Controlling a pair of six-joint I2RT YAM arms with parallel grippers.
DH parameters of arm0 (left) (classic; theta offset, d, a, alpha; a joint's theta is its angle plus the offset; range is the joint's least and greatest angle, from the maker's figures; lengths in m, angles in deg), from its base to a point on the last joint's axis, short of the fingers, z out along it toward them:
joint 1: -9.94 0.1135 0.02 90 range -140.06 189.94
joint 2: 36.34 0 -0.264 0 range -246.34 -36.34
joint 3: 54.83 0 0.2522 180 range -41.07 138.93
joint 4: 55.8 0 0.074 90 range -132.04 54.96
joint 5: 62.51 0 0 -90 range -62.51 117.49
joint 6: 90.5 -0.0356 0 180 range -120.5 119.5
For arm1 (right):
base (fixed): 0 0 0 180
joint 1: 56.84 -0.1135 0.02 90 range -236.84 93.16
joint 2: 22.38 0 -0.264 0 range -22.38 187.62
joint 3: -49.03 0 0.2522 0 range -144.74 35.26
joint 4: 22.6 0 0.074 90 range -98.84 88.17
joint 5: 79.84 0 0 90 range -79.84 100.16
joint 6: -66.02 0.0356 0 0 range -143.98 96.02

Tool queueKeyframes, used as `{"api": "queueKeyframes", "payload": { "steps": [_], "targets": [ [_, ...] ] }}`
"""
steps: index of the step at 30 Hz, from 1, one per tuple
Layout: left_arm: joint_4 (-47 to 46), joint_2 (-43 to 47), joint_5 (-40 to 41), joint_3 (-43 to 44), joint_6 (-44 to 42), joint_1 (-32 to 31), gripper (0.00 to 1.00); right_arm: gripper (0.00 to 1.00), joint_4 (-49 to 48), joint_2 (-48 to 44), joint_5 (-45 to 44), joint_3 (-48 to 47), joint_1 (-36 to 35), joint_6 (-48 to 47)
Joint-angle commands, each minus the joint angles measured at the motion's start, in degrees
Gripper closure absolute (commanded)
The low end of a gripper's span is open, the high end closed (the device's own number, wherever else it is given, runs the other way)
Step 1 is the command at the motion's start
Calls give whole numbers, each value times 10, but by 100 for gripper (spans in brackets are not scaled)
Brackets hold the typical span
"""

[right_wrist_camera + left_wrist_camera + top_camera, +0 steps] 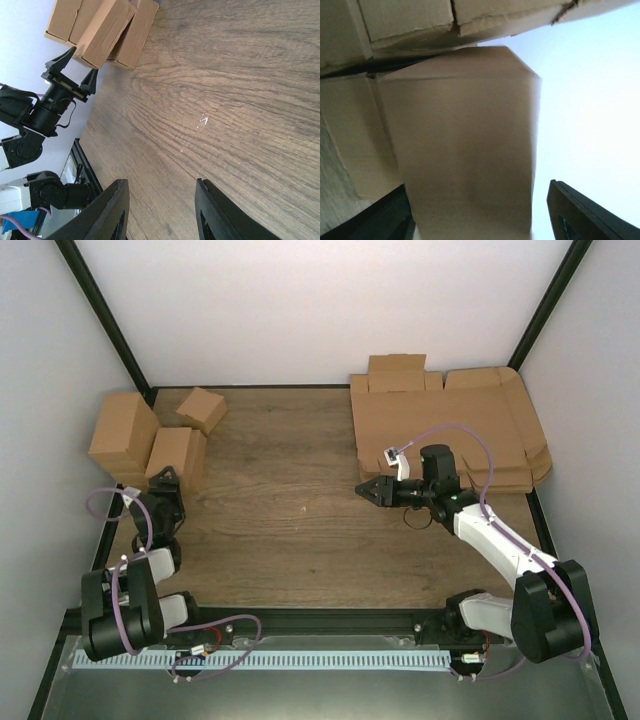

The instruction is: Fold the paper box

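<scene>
I am looking down on the wooden desk (300,530), which runs from the near rail to the far wall. At its far right lies a thick pile of flat cardboard sheets (440,425), flaps spread toward the corner. At the far left stands a group of brown boxes (122,435), with a smaller box (202,408) turned at an angle behind the rest.

The paper box (178,455), folded into a long narrow shape, stands at the near right side of that group, close against its neighbours. On my left wrist camera its plain brown face fills the middle of the view, slightly blurred.

The left gripper (165,480) sits on the near side of the paper box, pointing at it. Its fingers (580,215) are spread apart, and a bright gap shows between the box's edge and one finger, so nothing is clamped. Whether the other finger touches the cardboard I cannot tell.

The right gripper (372,490) hovers over bare wood right of centre, on the near side of the sheet pile, pointing left. Its fingers (112,210) stand apart with only wood grain between them, holding nothing.
</scene>
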Motion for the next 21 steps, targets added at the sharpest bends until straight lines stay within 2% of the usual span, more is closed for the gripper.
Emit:
{"api": "queueKeyframes", "payload": {
  "steps": [1, 3, 5, 11, 16, 21],
  "targets": [
    [-14, 3, 1, 16, 1, 3, 17, 61, -1, -5, 2, -29, 5, 0],
    [3, 11, 2, 14, 3, 2, 6, 61, -1, -6, 3, -29, 5, 0],
    [32, 30, 9, 13, 2, 2, 0, 61, -1, -6, 3, -28, 5, 1],
    [120, 72, 22, 18, -6, 2, 0, 61, -7, -3, 7, -27, 5, 4],
    [211, 68, 18, 41, -13, 1, 0, 61, -5, -4, 7, -26, 4, 2],
    [175, 7, -12, 54, -19, 2, 0, 61, -5, -4, 10, -25, 4, 1]
  ]
}}
